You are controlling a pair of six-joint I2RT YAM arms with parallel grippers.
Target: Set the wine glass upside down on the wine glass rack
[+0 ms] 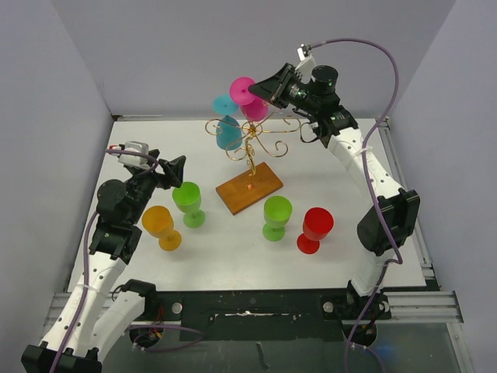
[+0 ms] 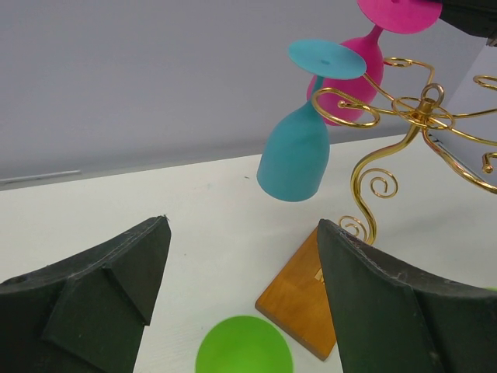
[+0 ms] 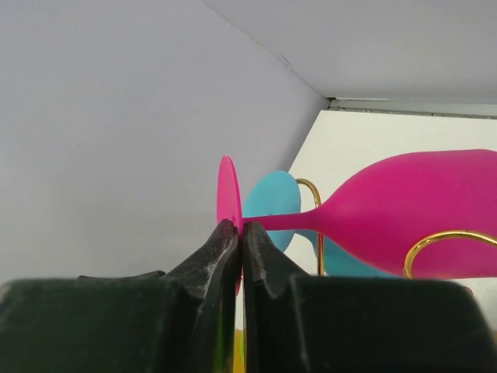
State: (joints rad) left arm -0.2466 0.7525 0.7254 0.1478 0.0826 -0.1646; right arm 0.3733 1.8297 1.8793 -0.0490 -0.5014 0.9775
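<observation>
R gripper (image 3: 242,242) clamped tight on foot of pink wine glass (image 3: 411,210), inverted at top of wine glass rack (image 1: 248,190), beside hung blue glass (image 1: 229,138). L gripper (image 2: 242,225) gapes wide, idle. Rec: seat stem fully in scroll arm, foot level above wire, before releasing.

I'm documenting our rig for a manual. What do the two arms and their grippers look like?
Left arm and right arm match: white shells on the links, black joint housings. Left gripper and right gripper have black, wedge-shaped fingers. A lilac cable runs along each arm.
</observation>
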